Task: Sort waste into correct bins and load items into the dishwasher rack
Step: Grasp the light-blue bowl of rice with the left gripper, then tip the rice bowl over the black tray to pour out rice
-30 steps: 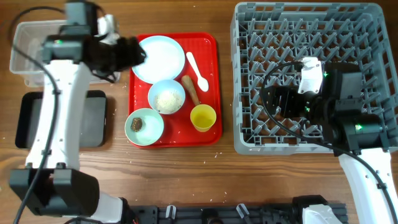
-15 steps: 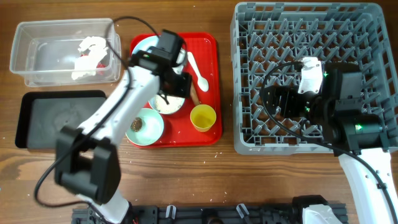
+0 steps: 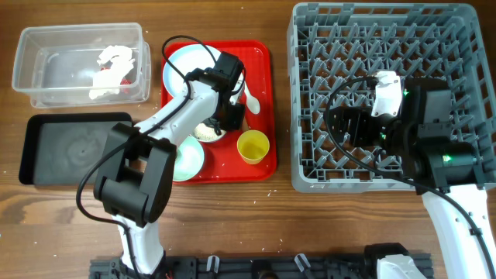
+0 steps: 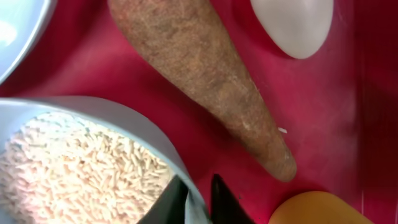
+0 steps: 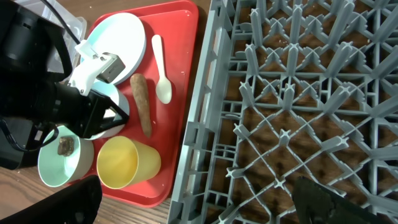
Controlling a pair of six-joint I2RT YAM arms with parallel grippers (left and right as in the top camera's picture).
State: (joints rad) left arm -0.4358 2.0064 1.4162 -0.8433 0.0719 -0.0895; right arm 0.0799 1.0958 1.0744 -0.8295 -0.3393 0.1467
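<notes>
Over on the red tray [image 3: 260,54], the left gripper [image 4: 198,202] has come down on the right edge of the whitish bowl [image 4: 112,115]. Its two dark tips are pinched almost together with the thin rim caught between them. The bowl sits flat on the tray, heaped with loose rice [image 4: 68,168]. The brown stick [image 4: 205,87] lies just beside it, and the yellow cup [image 4: 317,208] is near. The right gripper [image 5: 196,202] hangs spread wide over the dishwasher rack [image 3: 387,31], holding nothing. My worry is the grip: a one-sided pinch on a slick rim could let the bowl swing or slip once lifted, scattering grains across the tray or the table on the way to the black tray [image 3: 77,151] or the clear tub [image 3: 46,46]. A low drag might also knock the stick or cup.
</notes>
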